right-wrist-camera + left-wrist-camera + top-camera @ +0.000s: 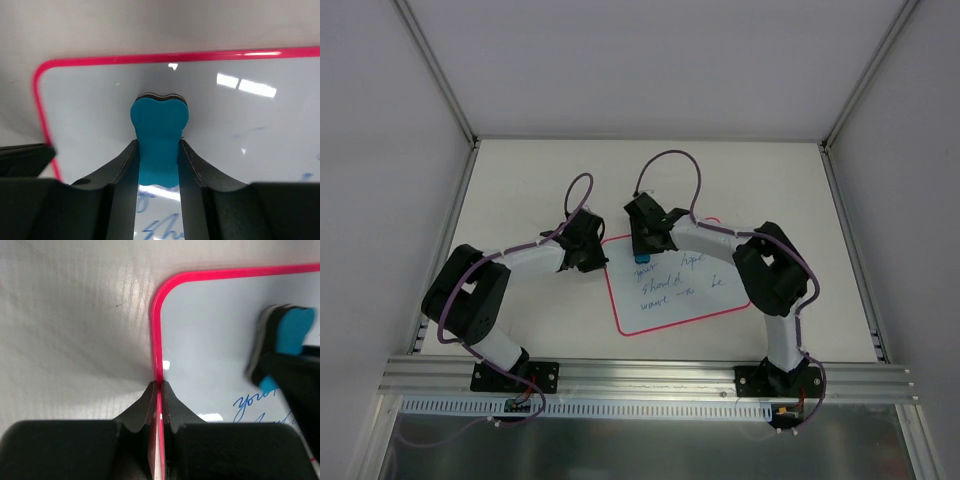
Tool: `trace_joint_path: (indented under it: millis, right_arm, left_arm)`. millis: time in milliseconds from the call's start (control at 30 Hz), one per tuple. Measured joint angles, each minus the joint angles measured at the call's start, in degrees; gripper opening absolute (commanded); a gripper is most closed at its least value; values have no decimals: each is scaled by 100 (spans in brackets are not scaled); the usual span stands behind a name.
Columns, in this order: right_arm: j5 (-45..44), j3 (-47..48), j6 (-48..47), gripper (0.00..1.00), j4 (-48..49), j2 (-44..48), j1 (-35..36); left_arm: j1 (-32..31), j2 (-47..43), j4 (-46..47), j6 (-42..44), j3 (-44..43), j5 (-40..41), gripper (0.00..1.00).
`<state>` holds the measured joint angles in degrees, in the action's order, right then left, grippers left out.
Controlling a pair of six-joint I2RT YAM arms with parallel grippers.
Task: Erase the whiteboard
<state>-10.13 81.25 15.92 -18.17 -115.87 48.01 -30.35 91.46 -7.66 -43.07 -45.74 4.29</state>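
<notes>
White-and-black arms, purple cables, black tapered fingers, possibly rubber-tipped

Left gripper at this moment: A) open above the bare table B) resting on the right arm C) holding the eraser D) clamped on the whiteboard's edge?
D: the left wrist view shows the left gripper closed on the whiteboard at its pink border, while the blue eraser sits in the right gripper.

On the whiteboard I make out blue handwriting: "your" opens the top line and "should" the next. The remaining words are too small.
</notes>
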Motion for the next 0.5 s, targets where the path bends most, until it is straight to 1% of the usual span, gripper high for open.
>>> trace_joint_path:
  millis: [267, 367, 500]
  right_arm:
    - [-713, -1187, 35, 6, -173, 920, -1637]
    - [-791, -1364, 42, 5, -269, 1075, -1910]
    - [-824, -1360, 87, 5, -321, 1080, -1884]
  left_arm:
    - [-2, 0, 127, -87, 52, -63, 0]
    - [-4, 2, 140, -107, 52, -83, 0]
    - [-4, 2, 142, -111, 52, -85, 0]
